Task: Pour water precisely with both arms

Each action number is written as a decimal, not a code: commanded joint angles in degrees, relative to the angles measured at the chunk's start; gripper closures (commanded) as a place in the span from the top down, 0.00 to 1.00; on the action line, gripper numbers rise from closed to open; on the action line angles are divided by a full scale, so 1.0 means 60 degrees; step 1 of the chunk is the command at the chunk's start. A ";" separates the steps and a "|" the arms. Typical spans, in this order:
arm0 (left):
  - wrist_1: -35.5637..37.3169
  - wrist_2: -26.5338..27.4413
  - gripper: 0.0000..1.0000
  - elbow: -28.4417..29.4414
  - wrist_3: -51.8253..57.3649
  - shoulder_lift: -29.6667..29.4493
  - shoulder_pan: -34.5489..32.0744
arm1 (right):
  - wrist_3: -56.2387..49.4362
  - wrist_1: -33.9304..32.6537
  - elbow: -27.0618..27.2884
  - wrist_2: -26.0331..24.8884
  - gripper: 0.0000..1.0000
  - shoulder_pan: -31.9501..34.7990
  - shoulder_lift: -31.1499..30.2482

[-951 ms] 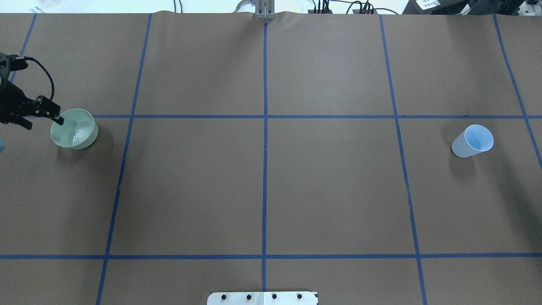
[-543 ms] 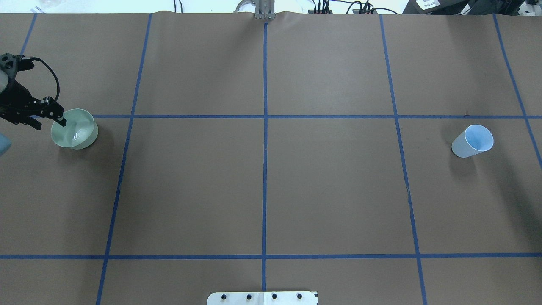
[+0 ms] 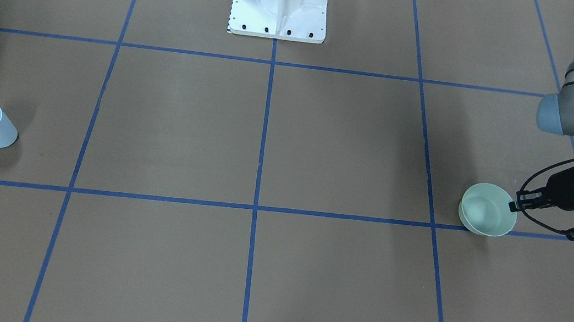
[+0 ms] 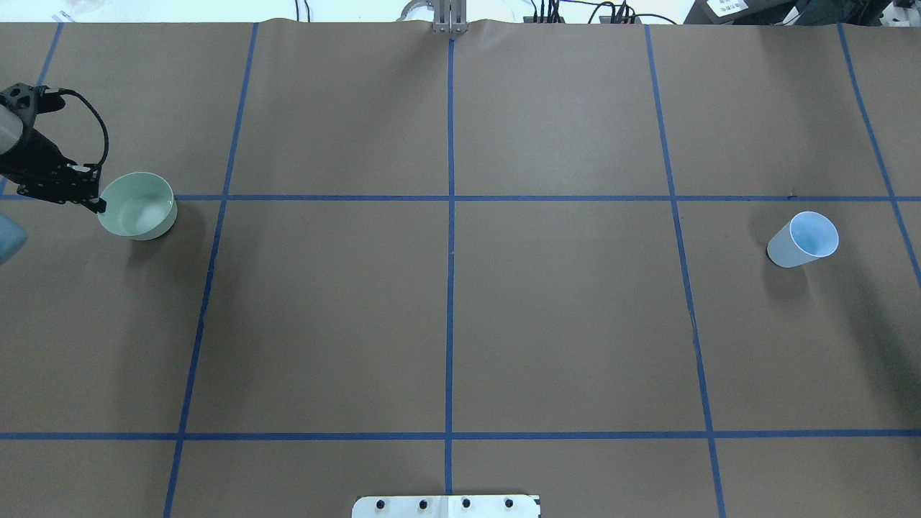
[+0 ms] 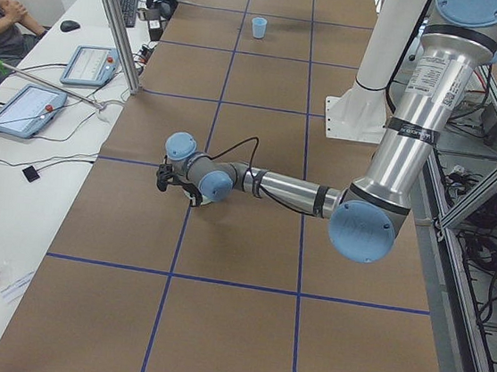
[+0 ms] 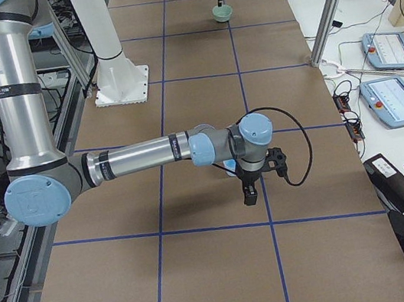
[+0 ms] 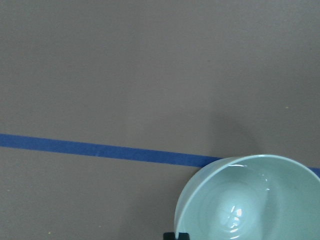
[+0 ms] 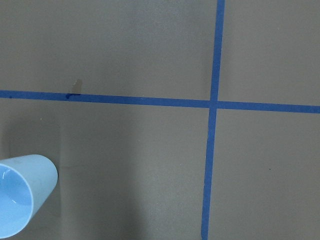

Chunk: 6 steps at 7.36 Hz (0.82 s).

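- Spanning the whole scene, the brown paper surface (image 4: 460, 324) with its blue tape grid would soak up any spill. A wet patch around the green bowl (image 4: 138, 205) could soften or tear the paper.
- Left arm (image 5: 408, 123): it reaches out low to the bowl, coming in on the side of the bowl that faces away from the cup. A reach this stretched could sway on a quick move and slosh the contents.
- Right arm (image 6: 141, 157): it is well apart from the bowl, at the opposite end of the surface, with its wrist near the light blue cup (image 4: 804, 241). Bowl and cup have to meet for a pour, so a mistimed approach could knock one against the other.
- Bowl: it is wide-mouthed and has no spout, so I judge the stream would spread and could miss a narrow target. Glints inside suggest water (image 7: 235, 215), though I cannot tell how much.
- Cup: it stands upright, well apart from the bowl, and looks light. A nudge from the right arm would likely tip it.
- Left end effector (image 3: 513, 204): it is closed on the bowl's rim, pinching the wall at a single spot. Such a hold lets the bowl pivot or slip, more so if the rim is wet.
- Right end effector (image 6: 249, 193): it is well apart from the bowl and points down near the cup. Both side views show it, but I cannot tell whether it is open or closed.
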 commanded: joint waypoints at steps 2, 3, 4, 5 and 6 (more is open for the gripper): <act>0.0184 -0.0562 0.00 -0.0455 -0.0665 -0.1058 0.0000 | 0.0000 0.0000 0.0060 0.0045 0.99 0.0000 0.0000; 0.0171 -0.0721 0.00 -0.0586 -0.1715 -0.1688 0.0406 | 0.0000 0.0000 0.0061 0.0045 0.99 0.0000 0.0000; 0.0171 -0.0578 0.00 -0.0936 -0.2566 -0.2042 0.1251 | 0.0000 0.0000 0.0046 0.0060 0.99 0.0000 0.0000; 0.0185 -0.0199 0.00 -0.0939 -0.3358 -0.2771 0.1753 | 0.0000 0.0000 0.0061 0.0060 0.99 0.0000 0.0000; 0.0200 0.0384 0.00 -0.0925 -0.4018 -0.3213 0.2541 | 0.0000 0.0014 0.0061 0.0060 0.99 0.0000 0.0000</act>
